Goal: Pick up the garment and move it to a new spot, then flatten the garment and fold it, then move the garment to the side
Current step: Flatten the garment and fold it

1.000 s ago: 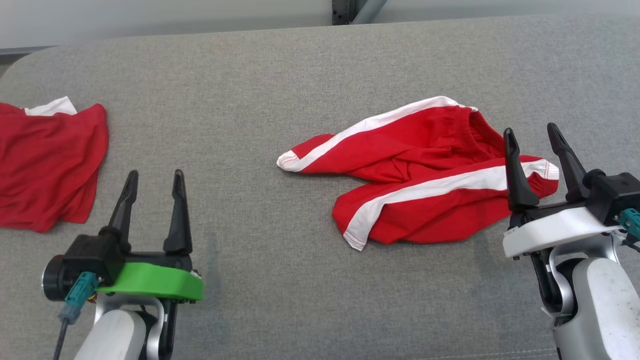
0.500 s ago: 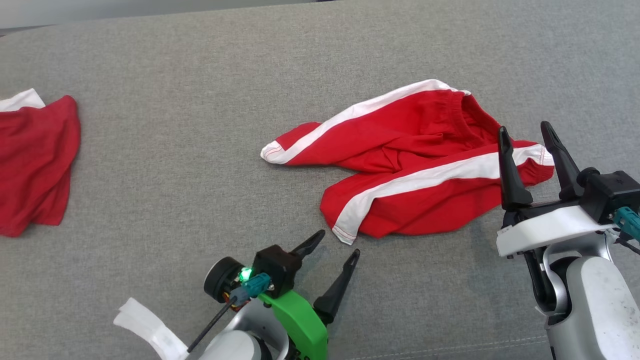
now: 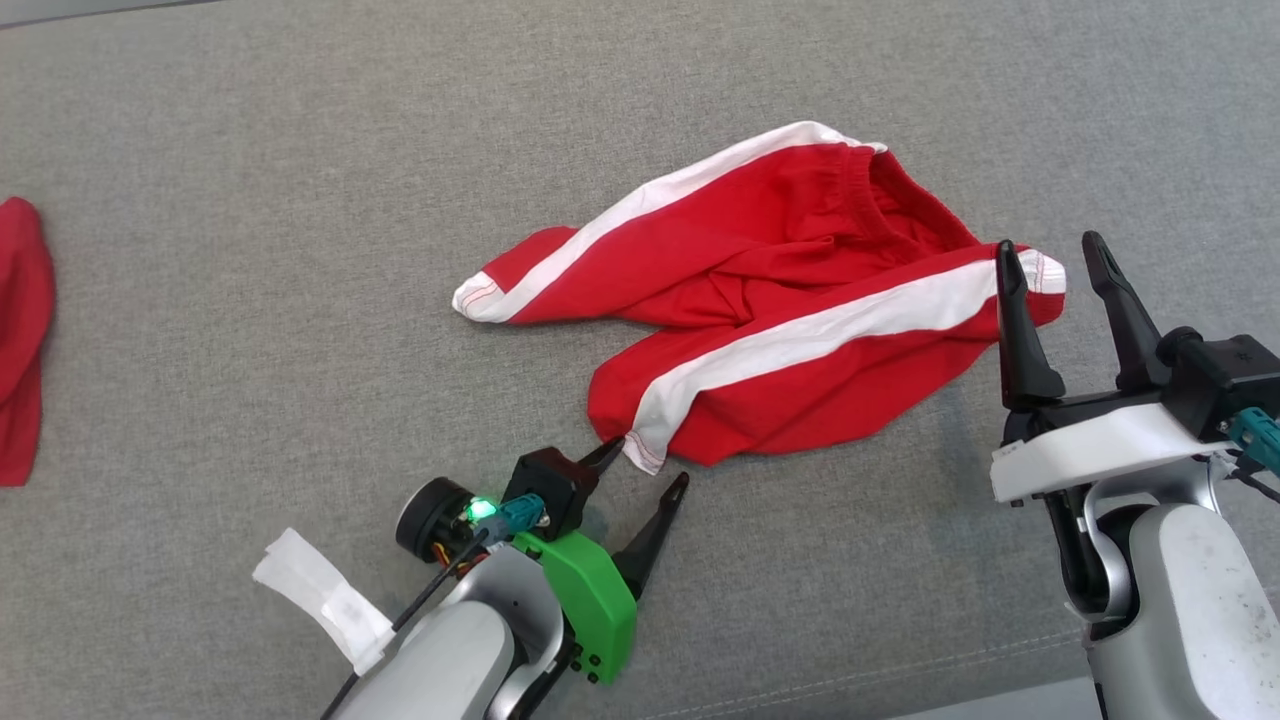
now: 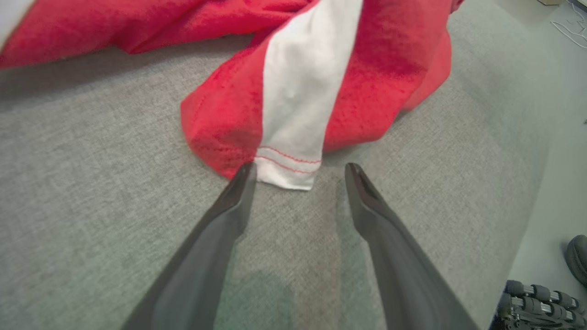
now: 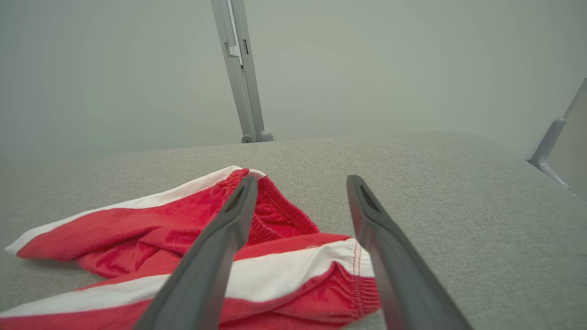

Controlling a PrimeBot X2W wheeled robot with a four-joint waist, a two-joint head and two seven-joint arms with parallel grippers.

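The garment (image 3: 770, 300) is a pair of red shorts with white side stripes, lying crumpled on the grey padded surface (image 3: 300, 250). My left gripper (image 3: 650, 462) is open, low at the near leg hem. In the left wrist view that hem (image 4: 286, 167) lies partly between the open fingertips of the left gripper (image 4: 298, 170), not yet gripped. My right gripper (image 3: 1050, 248) stands open above the waistband end of the shorts. The right wrist view has the right gripper (image 5: 300, 181) spread over the garment's (image 5: 192, 238) elastic waistband.
Another red cloth (image 3: 20, 340) lies at the far left edge of the surface. A metal post (image 5: 240, 68) rises behind the surface's far edge. Off the surface's side, the floor shows a dark shoe (image 4: 577, 256) and a wheeled base (image 4: 536, 302).
The camera has tilted down and right. My left gripper swung from the lower left toward the shorts and now sits at the near leg hem. The right gripper has held its place.
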